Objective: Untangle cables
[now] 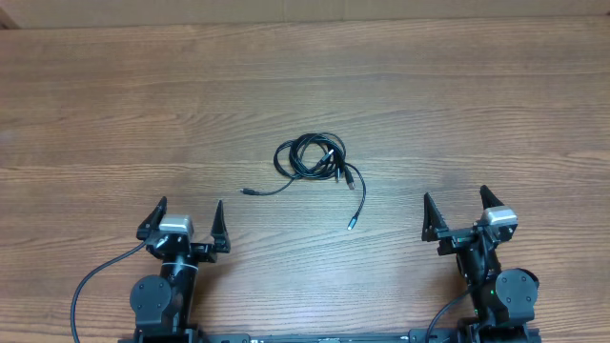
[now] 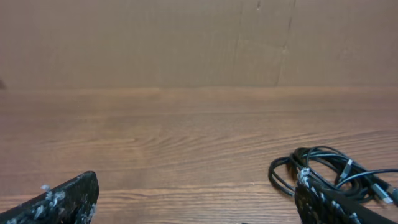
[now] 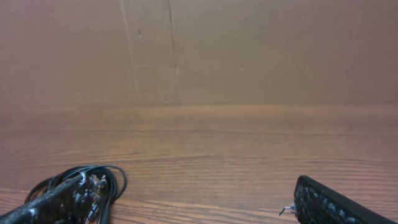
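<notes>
- Wood-grain counter, w/ cardboard wall along far edge.
- Black cables: tangled coil approx mid-counter, two plug ends trailing toward robot side.
- L fingers: spread wide, gripping nothing, well apart from coil.
- R fingers: also spread wide, gripping nothing, well apart from coil.

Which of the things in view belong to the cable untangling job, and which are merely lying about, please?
For the job:
- the cables, coiled in one bundle mid-table
- the left gripper and the right gripper, both open and empty

Just there:
- the wooden table
- the cardboard wall behind it
</notes>
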You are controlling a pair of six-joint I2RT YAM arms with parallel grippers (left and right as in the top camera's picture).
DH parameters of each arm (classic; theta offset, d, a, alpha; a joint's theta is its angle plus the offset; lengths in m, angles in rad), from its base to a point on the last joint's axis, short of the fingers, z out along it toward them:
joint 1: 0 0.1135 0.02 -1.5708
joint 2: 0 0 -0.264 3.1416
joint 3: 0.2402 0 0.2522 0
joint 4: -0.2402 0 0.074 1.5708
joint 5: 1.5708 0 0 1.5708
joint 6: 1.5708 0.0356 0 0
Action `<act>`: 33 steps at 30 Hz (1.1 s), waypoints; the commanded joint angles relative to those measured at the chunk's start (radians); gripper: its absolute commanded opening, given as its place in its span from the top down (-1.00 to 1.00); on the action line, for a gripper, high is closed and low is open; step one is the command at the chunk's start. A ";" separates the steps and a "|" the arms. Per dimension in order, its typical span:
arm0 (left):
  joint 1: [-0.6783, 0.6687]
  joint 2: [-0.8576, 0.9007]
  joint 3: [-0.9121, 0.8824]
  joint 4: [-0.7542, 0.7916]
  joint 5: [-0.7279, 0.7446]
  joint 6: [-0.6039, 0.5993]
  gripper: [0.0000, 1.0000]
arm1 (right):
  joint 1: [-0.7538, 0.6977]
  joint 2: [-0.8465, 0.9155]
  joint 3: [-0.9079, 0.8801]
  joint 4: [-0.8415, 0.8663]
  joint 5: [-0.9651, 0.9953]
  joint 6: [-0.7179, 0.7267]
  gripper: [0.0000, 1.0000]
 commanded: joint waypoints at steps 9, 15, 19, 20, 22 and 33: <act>0.005 0.069 0.182 -0.211 0.004 -0.064 -1.00 | 0.005 0.097 0.131 -0.157 0.032 0.047 -1.00; 0.005 0.267 0.311 -0.219 0.029 -0.091 -1.00 | 0.005 0.264 0.230 -0.165 0.028 0.132 -1.00; 0.005 0.447 0.428 -0.266 0.066 -0.092 -1.00 | 0.005 0.388 0.314 -0.212 -0.011 0.130 -1.00; 0.005 0.487 0.458 -0.282 0.075 -0.095 -1.00 | 0.005 0.423 0.340 -0.232 -0.014 0.130 -1.00; 0.005 0.586 0.534 -0.319 0.098 -0.108 -1.00 | 0.006 0.488 0.394 -0.280 -0.016 0.130 -1.00; 0.006 1.086 1.067 -0.802 0.161 -0.124 -0.99 | 0.005 0.879 0.776 -0.671 -0.028 0.130 -1.00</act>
